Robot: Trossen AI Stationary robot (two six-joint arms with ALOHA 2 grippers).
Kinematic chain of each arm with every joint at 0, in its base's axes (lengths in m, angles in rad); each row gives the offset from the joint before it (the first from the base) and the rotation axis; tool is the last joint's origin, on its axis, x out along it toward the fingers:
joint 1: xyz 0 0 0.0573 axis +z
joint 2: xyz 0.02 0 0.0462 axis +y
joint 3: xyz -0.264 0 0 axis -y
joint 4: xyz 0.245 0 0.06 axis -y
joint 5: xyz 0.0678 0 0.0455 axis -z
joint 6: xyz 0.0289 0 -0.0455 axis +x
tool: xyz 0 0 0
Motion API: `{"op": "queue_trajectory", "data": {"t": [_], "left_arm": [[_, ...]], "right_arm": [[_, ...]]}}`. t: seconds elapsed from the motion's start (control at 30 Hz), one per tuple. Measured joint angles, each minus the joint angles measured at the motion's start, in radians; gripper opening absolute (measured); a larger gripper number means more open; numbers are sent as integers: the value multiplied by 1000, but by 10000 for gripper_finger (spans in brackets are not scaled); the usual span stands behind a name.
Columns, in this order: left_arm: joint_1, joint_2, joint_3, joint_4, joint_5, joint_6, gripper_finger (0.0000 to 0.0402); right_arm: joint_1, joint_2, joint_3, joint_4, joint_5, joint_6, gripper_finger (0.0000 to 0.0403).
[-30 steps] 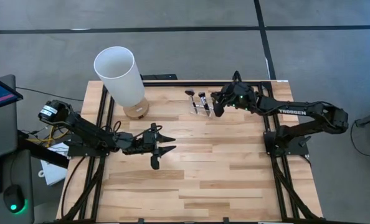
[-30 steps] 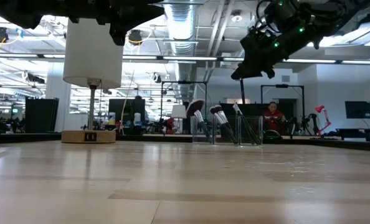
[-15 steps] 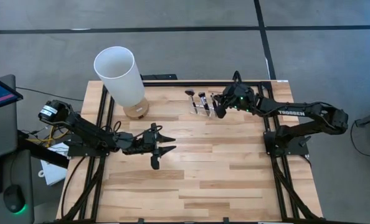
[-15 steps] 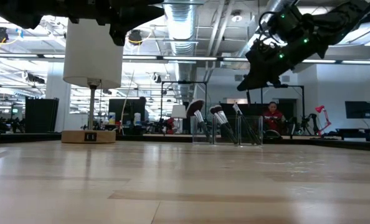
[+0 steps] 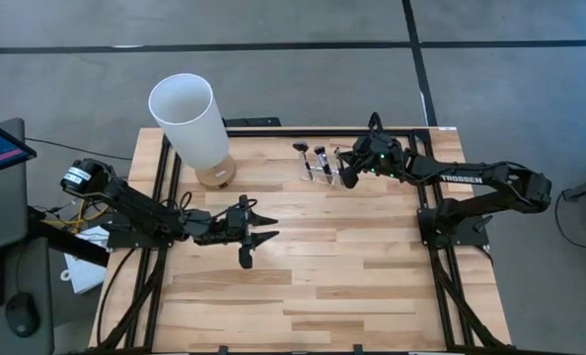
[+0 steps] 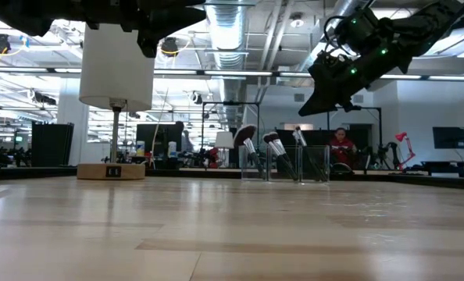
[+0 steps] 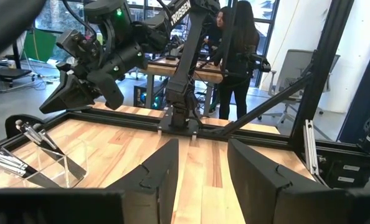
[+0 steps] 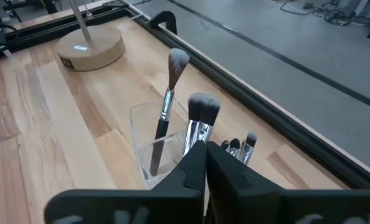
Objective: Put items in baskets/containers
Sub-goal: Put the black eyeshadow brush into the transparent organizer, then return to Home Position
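The clear brush holder (image 5: 321, 174) stands on the far middle of the wooden table, with makeup brushes (image 5: 301, 150) upright in its slots. In the right wrist view a pale-tipped brush (image 8: 169, 93), a thick dark-headed one (image 8: 201, 116) and small ones (image 8: 243, 147) stick out of the holder (image 8: 149, 157). My right gripper (image 5: 344, 179) hangs shut just above and to the right of the holder (image 6: 287, 164), with nothing between its fingers (image 8: 205, 165). My left gripper (image 5: 267, 227) waits open over the table's middle.
A tall white cylinder (image 5: 189, 118) on a round wooden base (image 5: 215, 176) stands at the far left. The table's black frame (image 5: 273, 126) runs along the far edge. People stand in the room beyond (image 7: 235, 56). Bare wood lies across the near half (image 5: 323, 286).
My right gripper has sunk a little toward the brush holder and tipped slightly further down. The holder has stayed where it was, and the thin brush that hung under my right gripper has gone down into it.
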Motion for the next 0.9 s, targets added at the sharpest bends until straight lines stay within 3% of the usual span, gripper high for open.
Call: {"op": "queue_trajectory", "data": {"t": [0.4, 0.57, 0.77, 0.9], "left_arm": [[0, 0, 0, -1, 0, 0, 135], [0, 0, 0, -1, 0, 0, 135], [0, 0, 0, -5, 0, 0, 135], [0, 0, 0, -6, 0, 0, 135]], "right_arm": [[5, -1, 0, 0, 3, 7, 8], [49, 7, 2, -21, -74, 21, 6], [124, 19, 1, -63, 51, 47, 1], [152, 24, 2, -3, 51, 34, 0]]}}
